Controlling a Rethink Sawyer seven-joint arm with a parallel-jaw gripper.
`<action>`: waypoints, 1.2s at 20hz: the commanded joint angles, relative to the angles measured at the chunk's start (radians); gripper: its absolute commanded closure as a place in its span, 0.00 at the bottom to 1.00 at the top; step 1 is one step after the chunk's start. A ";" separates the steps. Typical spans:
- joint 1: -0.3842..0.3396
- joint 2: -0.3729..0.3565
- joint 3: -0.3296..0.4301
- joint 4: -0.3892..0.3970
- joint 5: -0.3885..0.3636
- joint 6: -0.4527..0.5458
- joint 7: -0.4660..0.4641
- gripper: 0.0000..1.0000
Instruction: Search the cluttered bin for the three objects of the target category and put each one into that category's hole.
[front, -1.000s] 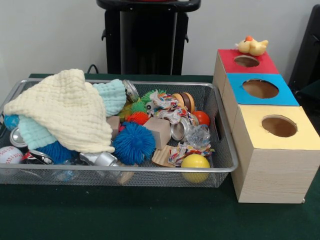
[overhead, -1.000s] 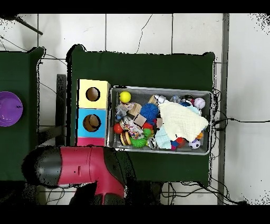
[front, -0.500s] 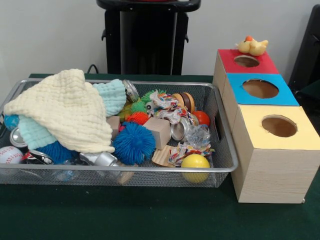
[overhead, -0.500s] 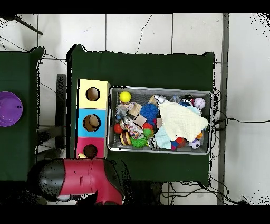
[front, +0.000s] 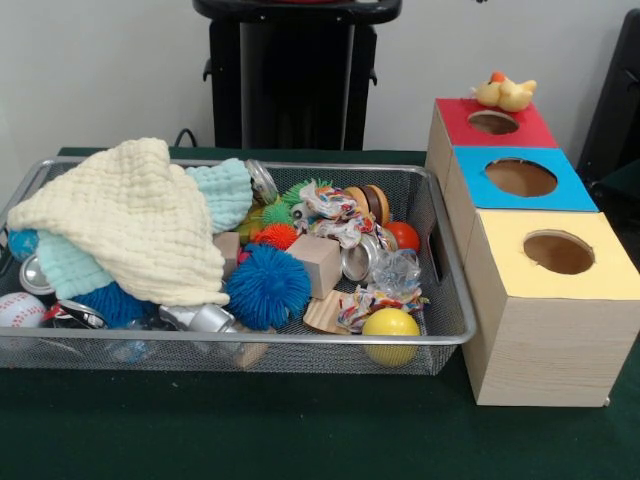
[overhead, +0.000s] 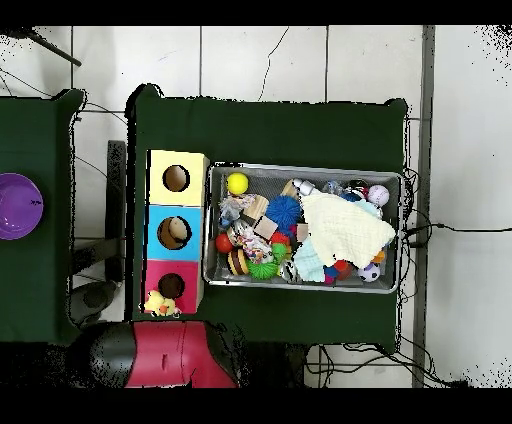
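A wire mesh bin (front: 250, 340) (overhead: 305, 168) holds a jumble of objects. A cream knitted cloth (front: 130, 220) (overhead: 345, 228) covers its left part in the front view, over a pale blue cloth (front: 225, 190). Beside it lie a blue spiky ball (front: 267, 285), a yellow ball (front: 390, 325) (overhead: 237, 183), a baseball (front: 20, 310), a wooden block (front: 318, 262), a crumpled colourful wrapper and a shiny can (front: 357, 260). Three boxes with round holes stand next to the bin: red (front: 455, 115) (overhead: 155, 275), blue (front: 470, 185) (overhead: 155, 215), yellow (front: 520, 290) (overhead: 160, 165). No gripper shows; only the red arm (overhead: 160, 355) is seen.
A yellow toy duck (front: 503, 92) (overhead: 157, 303) sits on the red box's far corner. A purple bowl (overhead: 18, 205) rests on a separate green table at the overhead view's left. The black pedestal (front: 295, 75) stands behind the bin.
In the overhead view the red arm has drawn back toward the bottom edge, uncovering the red box and the duck. The bin's contents have not moved.
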 joint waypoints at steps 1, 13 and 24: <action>-0.014 0.019 0.031 0.259 -0.042 -0.315 0.070 1.00; -0.013 0.032 0.034 0.259 -0.049 -0.316 0.092 1.00; -0.005 -0.024 0.115 0.355 0.175 -0.354 0.190 1.00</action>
